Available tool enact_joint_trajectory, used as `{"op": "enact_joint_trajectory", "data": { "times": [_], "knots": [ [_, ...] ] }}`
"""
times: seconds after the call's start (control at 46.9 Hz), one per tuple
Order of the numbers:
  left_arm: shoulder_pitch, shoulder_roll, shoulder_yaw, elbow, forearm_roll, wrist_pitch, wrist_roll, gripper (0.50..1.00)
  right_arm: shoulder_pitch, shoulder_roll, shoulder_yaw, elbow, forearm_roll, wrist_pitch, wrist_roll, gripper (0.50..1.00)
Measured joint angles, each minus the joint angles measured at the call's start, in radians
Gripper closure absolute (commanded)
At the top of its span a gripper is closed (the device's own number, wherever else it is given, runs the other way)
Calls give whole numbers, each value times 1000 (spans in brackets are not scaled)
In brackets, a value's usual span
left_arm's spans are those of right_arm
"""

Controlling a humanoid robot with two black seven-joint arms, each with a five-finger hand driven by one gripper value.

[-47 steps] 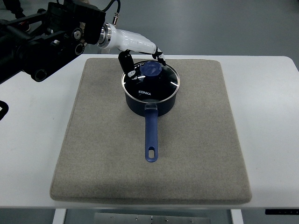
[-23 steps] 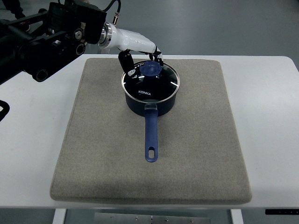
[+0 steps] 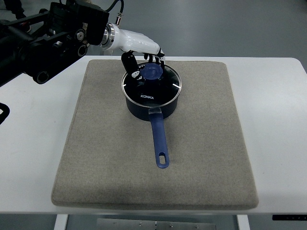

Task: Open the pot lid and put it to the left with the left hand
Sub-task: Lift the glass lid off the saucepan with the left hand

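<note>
The pot lid [image 3: 152,85] is a round glass lid with a shiny rim, and it sits flat on top of the dark blue pot [image 3: 151,104]. In the middle of the lid is a blue knob [image 3: 152,72]. That knob is the part that matters. It lies right under the fingers of the left hand [image 3: 144,60], on the side of the hand that faces the camera. The fingers [image 3: 129,63] curl down around the knob, with dark tips on both sides of it. They look closed on it, though I cannot be sure how tight the hold is. The lid does not look lifted yet.

The pot's long blue handle [image 3: 159,140] points away from the hand, toward the camera and a little to the right. So the handle is not in the way.

The pot stands near the far edge of a grey mat [image 3: 96,158] on a white table [image 3: 33,143]. The left arm comes in from the left, so the bare mat on the arm's own side of the pot is the close place to put the lid. I think the next move is straight up, then over to that side.

The right hand is not in the picture.
</note>
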Motion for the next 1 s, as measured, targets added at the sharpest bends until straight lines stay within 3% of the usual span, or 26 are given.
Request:
{"op": "enact_joint_trajectory", "data": {
  "times": [0.213, 0.512, 1.002],
  "knots": [
    [0, 1, 0, 14, -2, 17, 0, 840, 0, 0, 1, 0, 0, 0, 0, 583],
    [1, 8, -7, 15, -22, 29, 0, 1000, 0, 0, 0, 0, 0, 0, 0, 583],
    [-8, 53, -19, 6, -62, 26, 0, 1000, 0, 0, 0, 0, 0, 0, 0, 583]
  ]
}}
